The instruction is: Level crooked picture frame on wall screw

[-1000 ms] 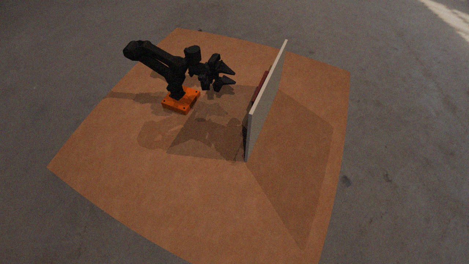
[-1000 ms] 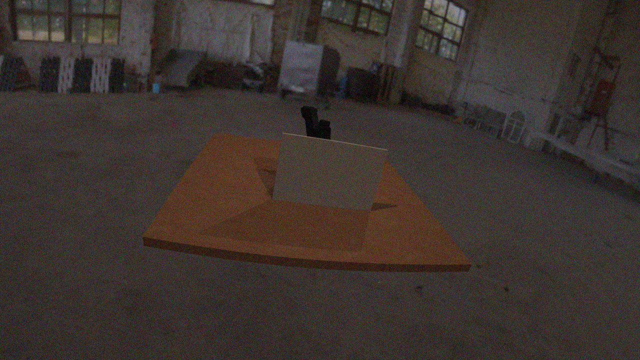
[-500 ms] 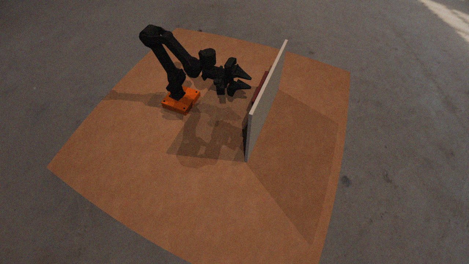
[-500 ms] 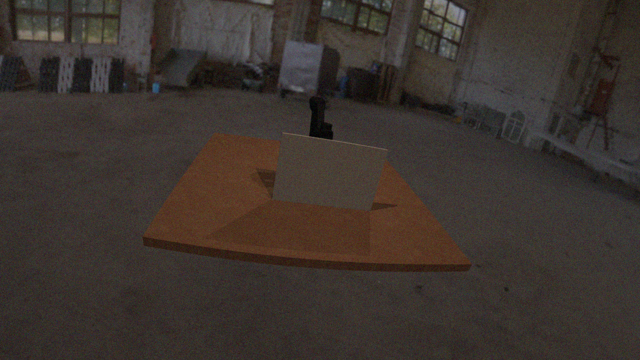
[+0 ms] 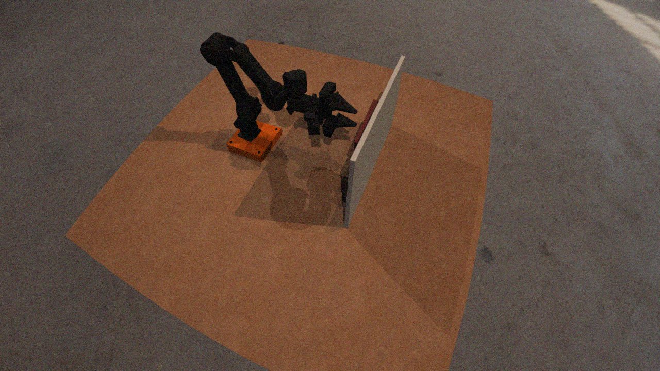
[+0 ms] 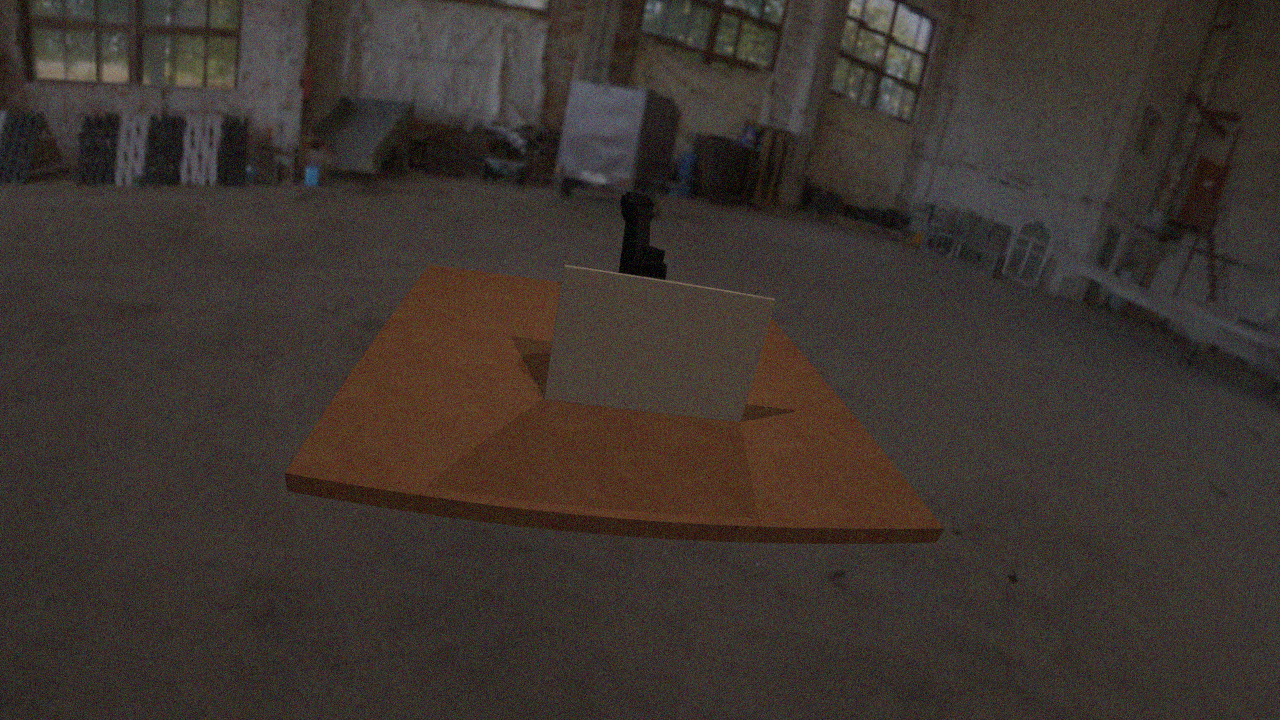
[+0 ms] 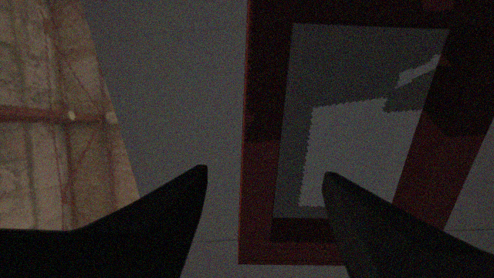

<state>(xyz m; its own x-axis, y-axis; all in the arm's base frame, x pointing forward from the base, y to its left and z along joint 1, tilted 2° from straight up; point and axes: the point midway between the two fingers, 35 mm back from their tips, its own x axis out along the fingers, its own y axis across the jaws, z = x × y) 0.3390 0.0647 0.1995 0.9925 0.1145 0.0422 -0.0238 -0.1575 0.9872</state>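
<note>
The picture frame [image 5: 366, 120] [image 7: 256, 185] is dark red with a pale centre and hangs on the upright wall panel [image 5: 378, 133] [image 6: 657, 349] [image 7: 166, 77]. In the wrist view its near bar and the panel's edge are not parallel, so it looks crooked there. My gripper [image 5: 356, 118] [image 7: 265, 177] is open, one finger above the other, just in front of the frame. In the wrist view the bar shows between the fingertips, with nothing gripped; I cannot tell whether they touch it. The screw and notched strip are hidden. The exterior view shows only the panel's back.
The panel stands upright on the wooden table top [image 5: 207, 258] [image 6: 429, 358]. The arm's orange base [image 5: 272, 134] is bolted down on the frame's side of the panel. The arm [image 6: 637, 234] rises above the panel's top edge in the exterior view. Shadows fall across the frame and table.
</note>
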